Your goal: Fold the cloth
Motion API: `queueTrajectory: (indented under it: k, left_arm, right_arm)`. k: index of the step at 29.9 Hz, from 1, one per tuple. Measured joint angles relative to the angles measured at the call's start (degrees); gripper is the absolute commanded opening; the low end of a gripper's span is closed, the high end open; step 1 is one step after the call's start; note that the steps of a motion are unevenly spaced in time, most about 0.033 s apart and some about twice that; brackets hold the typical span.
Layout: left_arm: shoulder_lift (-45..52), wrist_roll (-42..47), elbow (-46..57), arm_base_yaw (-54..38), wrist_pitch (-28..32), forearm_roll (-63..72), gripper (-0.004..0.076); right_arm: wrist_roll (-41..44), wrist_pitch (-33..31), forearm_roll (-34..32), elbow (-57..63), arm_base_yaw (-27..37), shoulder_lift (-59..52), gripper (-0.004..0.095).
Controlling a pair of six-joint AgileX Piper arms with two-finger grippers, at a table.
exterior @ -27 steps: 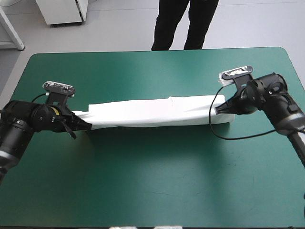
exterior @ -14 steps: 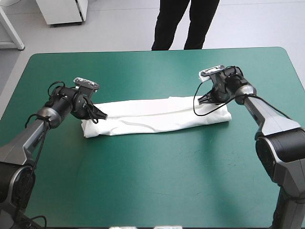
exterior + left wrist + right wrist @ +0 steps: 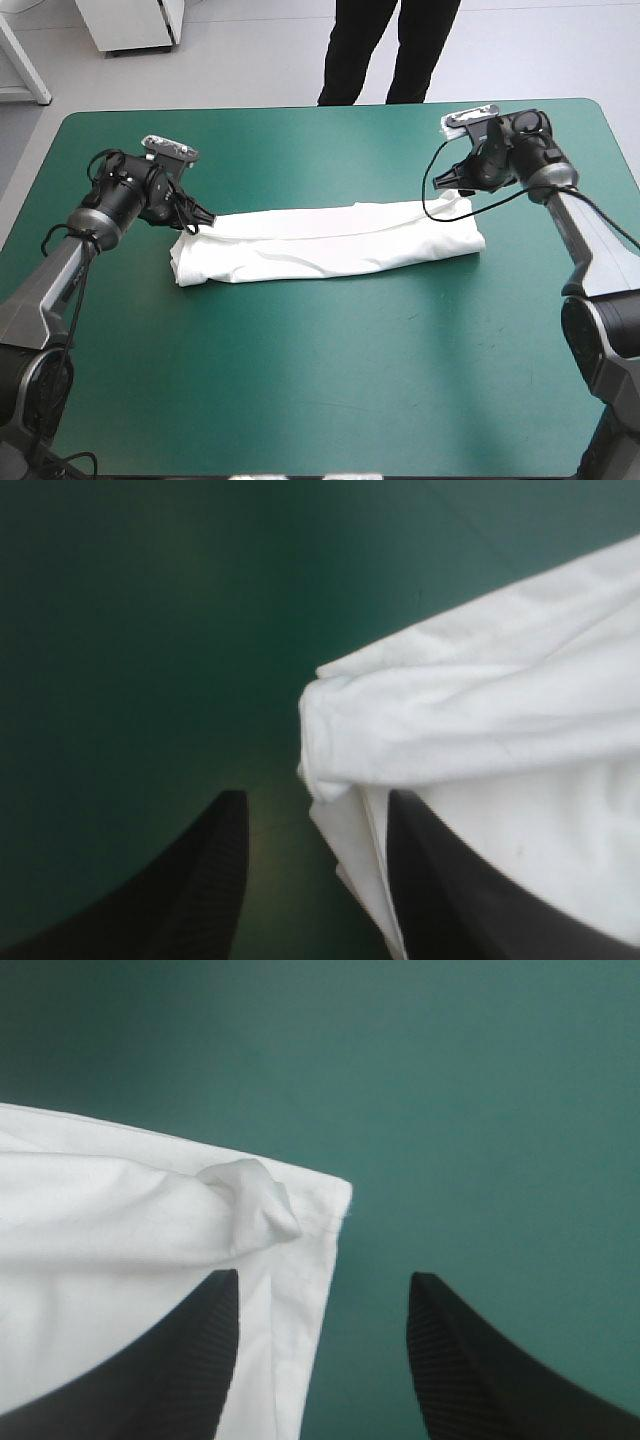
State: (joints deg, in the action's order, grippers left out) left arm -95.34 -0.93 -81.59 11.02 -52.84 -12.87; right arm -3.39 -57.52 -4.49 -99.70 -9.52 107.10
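Both the left gripper [image 3: 315, 798] and the right gripper [image 3: 325, 1278] stand with fingers wide apart at opposite ends of the T-shirt [image 3: 330, 242], a long folded strip lying on the table [image 3: 330, 380]; lift each clear without snagging a corner.

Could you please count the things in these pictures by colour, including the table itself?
White: 1, the T-shirt
Black: 2, the left hand and the right hand
Teal-green: 1, the table
Total: 4
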Motion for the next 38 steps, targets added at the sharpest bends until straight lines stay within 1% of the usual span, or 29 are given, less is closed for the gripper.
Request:
queueTrajectory:
  k: [2, 3, 4, 6, 8, 11, 15, 18, 20, 23, 25, 30, 32, 38]
  left_arm:
    - [1.56, 0.93, -2.92, 0.0, -2.91, 1.12, 0.0334]
    - [2.24, 0.6, -4.0, 0.0, -3.8, 2.36, 0.0309]
    - [2.97, -0.02, -4.94, 0.0, -4.62, 4.05, 0.0263]
    - [4.56, -3.11, -6.61, 0.12, -5.56, 9.46, 0.0147]
    - [5.47, -6.3, -7.41, 1.09, -6.23, 14.24, -0.0006]
    - [5.6, -9.56, -7.76, 4.3, -6.41, 18.38, -0.0004]
    - [4.06, -11.76, -7.87, 8.86, -5.92, 23.08, -0.0004]
    - [0.86, -14.01, -7.94, 12.05, -4.7, 26.91, -0.0004]
    - [-2.12, -14.86, -7.96, 13.8, -3.97, 28.57, -0.0004]
    - [-6.48, -15.99, -8.08, 15.23, -3.08, 29.95, -0.0004]
    - [-8.97, -17.35, -8.54, 15.47, -2.41, 31.52, -0.0004]
    - [-14.3, -20.38, -10.89, 15.52, -1.2, 36.1, -0.0006]
    - [-16.52, -20.86, -12.21, 15.52, -1.07, 37.35, -0.0006]
    - [-22.26, -21.19, -14.69, 15.52, -1.25, 39.11, -0.0006]
  right_arm:
    - [-0.12, -1.08, 0.0, 0.0, 1.07, -2.78, 0.0548]
    - [-0.12, -1.53, 0.06, 0.0, 1.76, -4.42, 0.0541]
    - [-0.12, -1.9, 0.06, 0.07, 2.33, -6.09, 0.0534]
    - [-0.12, -2.35, 0.13, 1.08, 3.85, -9.67, 0.0522]
    - [-0.12, -2.74, 0.13, 3.07, 5.32, -12.86, 0.0504]
    - [-0.12, -2.74, 0.06, 7.79, 7.82, -17.94, 0.0479]
    - [0.64, -1.65, -0.55, 16.63, 10.24, -24.6, 0.0449]
    - [1.23, -0.17, -0.18, 22.67, 11.28, -27.36, 0.0449]
    - [1.22, 0.87, 1.19, 25.47, 11.49, -27.85, 0.0449]
    - [-0.41, 2.33, 5.41, 26.91, 11.55, -27.37, 0.0449]
    - [-2.55, 3.55, 9.66, 26.91, 11.6, -26.61, 0.0449]
    - [-7.69, 4.47, 17.87, 26.91, 11.6, -23.32, 0.0449]
    - [-9.11, 4.06, 20.52, 26.64, 11.66, -21.91, 0.0449]
    - [-14.6, -0.18, 29.83, 23.1, 13.48, -17.54, 0.0464]
